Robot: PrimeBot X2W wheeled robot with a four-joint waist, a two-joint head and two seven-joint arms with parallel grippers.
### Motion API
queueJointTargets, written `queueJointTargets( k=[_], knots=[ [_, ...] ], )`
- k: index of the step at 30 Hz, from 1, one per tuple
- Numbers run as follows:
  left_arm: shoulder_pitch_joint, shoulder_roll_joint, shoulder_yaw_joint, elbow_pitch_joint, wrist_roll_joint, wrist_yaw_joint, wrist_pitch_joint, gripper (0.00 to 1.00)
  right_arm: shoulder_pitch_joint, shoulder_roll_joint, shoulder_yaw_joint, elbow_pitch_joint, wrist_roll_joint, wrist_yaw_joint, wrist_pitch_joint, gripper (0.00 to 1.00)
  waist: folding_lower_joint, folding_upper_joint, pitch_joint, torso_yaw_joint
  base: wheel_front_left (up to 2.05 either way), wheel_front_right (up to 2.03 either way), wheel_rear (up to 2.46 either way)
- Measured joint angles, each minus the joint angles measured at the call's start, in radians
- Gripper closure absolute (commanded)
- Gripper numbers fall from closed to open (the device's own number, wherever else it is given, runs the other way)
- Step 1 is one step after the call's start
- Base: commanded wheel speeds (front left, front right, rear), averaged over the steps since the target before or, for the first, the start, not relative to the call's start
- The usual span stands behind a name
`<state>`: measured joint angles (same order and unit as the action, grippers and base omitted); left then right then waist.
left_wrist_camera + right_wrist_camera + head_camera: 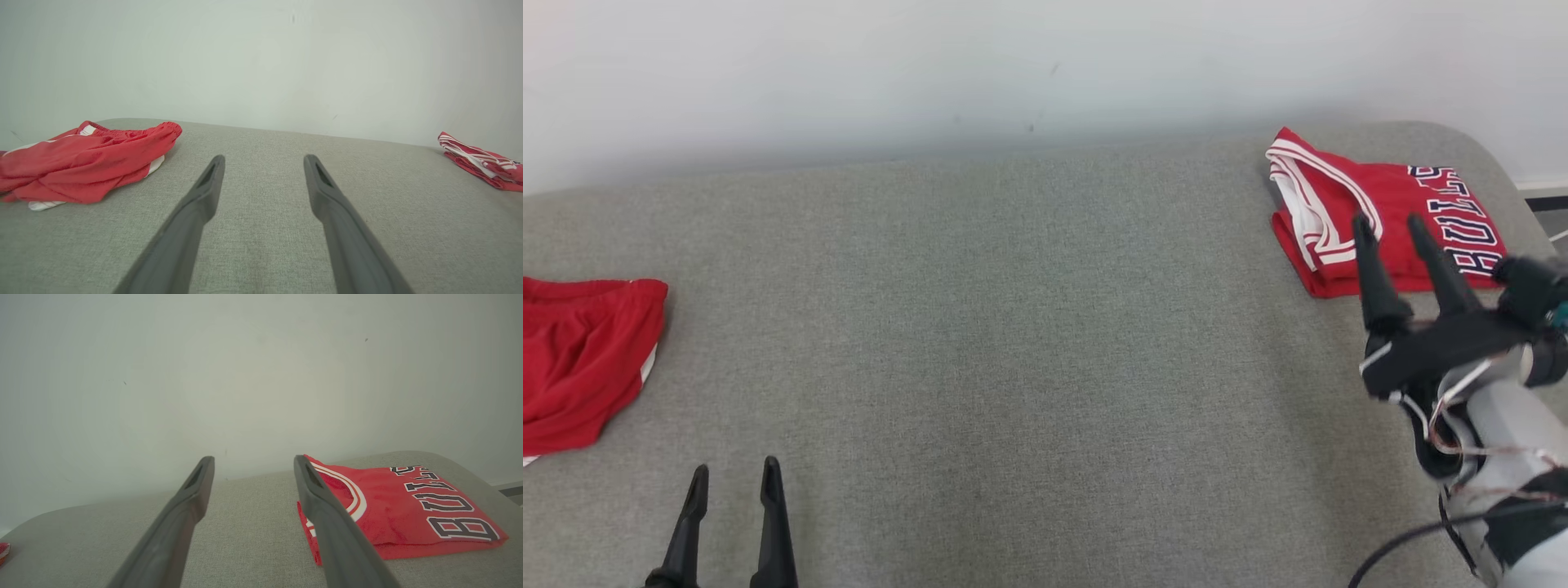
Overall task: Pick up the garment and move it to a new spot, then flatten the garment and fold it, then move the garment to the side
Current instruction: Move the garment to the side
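Jersey (1390,193), red mesh, lies folded rectangular on coarse grey upholstery (1013,327).

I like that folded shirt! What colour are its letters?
Dark, nearly black, edged in white, on the red folded jersey; clearest in the right wrist view.

Garments: two. Folded jersey (1401,192), upper right of the frame; crumpled shorts (584,359), left edge.
Grippers: two. Left gripper (735,467), lower left; right gripper (1387,219), right.
Grey cushioned surface (1013,327): one.
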<state>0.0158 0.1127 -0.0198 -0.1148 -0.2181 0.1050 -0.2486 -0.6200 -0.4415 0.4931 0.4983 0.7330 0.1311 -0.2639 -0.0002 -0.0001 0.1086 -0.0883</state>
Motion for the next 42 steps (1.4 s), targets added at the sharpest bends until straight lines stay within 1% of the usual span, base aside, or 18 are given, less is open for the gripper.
queueJointTargets(
  k=[2,6,10,15,20,31,38,42],
  knots=[
    [0.008,0.000,0.003,0.000,-0.002,0.004,0.000,0.00,0.033,0.007,-0.020,-0.023,-0.058,0.000,0.000,0.00,0.0000,0.0000,-0.007,0.000,0.00,0.00,0.00],
    [0.026,0.001,0.006,0.002,-0.003,0.012,0.001,0.00,0.108,0.057,-0.071,-0.076,-0.120,0.000,0.000,0.00,0.0001,0.0000,-0.024,-0.001,0.00,0.00,0.00],
    [0.033,0.000,0.004,0.002,-0.003,0.019,0.002,0.00,0.182,0.086,-0.115,-0.132,-0.188,0.000,0.001,0.00,0.0001,0.0000,-0.042,0.002,0.00,0.00,0.00],
    [0.050,-0.001,0.006,0.003,-0.012,0.029,0.002,0.00,0.286,0.139,-0.157,-0.208,-0.258,0.000,0.034,0.00,0.0000,0.0000,-0.067,0.007,0.00,0.00,0.00],
    [0.067,-0.002,0.003,0.010,-0.018,0.031,0.003,0.00,0.366,0.179,-0.178,-0.252,-0.326,0.000,0.074,0.00,0.0001,0.0001,-0.091,0.010,0.00,0.00,0.00],
    [0.088,-0.001,-0.002,0.016,-0.020,0.041,0.006,0.00,0.507,0.263,-0.244,-0.375,-0.442,0.000,0.141,0.00,0.0002,0.0001,-0.122,0.021,0.00,0.00,0.00],
    [0.098,0.004,-0.003,0.031,-0.019,0.047,0.006,0.00,0.578,0.289,-0.286,-0.442,-0.490,0.000,0.169,0.00,0.0001,0.0000,-0.134,0.020,0.00,0.00,0.00],
    [0.102,0.008,-0.003,0.038,-0.021,0.048,0.010,0.00,0.595,0.304,-0.290,-0.455,-0.513,0.000,0.184,0.00,0.0001,0.0001,-0.134,0.013,0.00,0.00,0.00]
  ],
)
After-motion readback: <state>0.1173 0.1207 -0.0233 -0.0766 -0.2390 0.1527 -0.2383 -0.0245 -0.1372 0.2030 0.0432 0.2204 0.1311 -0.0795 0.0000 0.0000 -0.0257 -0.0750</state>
